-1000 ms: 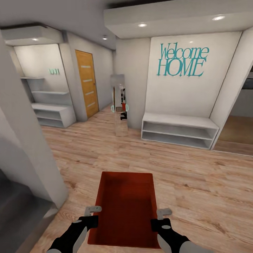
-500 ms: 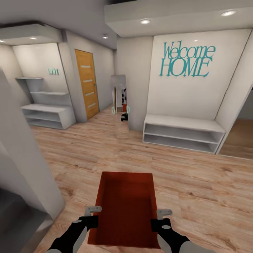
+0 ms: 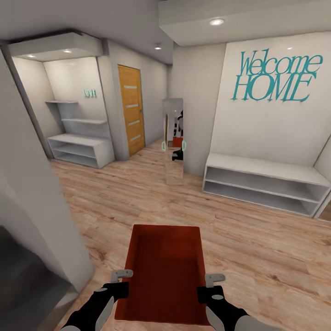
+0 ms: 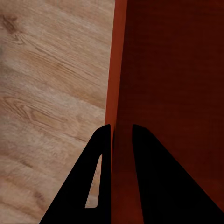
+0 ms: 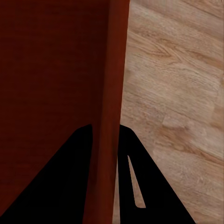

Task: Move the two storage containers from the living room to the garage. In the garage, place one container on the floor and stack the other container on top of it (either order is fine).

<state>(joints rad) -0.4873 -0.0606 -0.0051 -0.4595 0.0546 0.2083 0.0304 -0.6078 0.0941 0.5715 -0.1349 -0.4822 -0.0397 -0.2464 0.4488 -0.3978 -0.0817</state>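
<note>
An orange-red storage container (image 3: pixel 166 271) hangs in front of me above the light wood-plank floor, carried between both arms. My left gripper (image 3: pixel 120 287) is shut on the container's left wall (image 4: pixel 116 84), one finger on each side of the rim. My right gripper (image 3: pixel 209 290) is shut on the right wall (image 5: pixel 112 93) in the same way. The container is empty inside. I stand in an entry hall with wood planks under me.
A grey wall corner (image 3: pixel 41 202) stands close at my left. Ahead are a white low bench shelf (image 3: pixel 262 181) under "Welcome HOME" lettering, a tall mirror (image 3: pixel 174 140), an orange wooden door (image 3: pixel 131 110) and a white shelf unit (image 3: pixel 80 149). The plank floor lies between.
The whole view has turned left and moved forward: bench, mirror and door shifted right in the picture. The container and both grippers keep the same hold.
</note>
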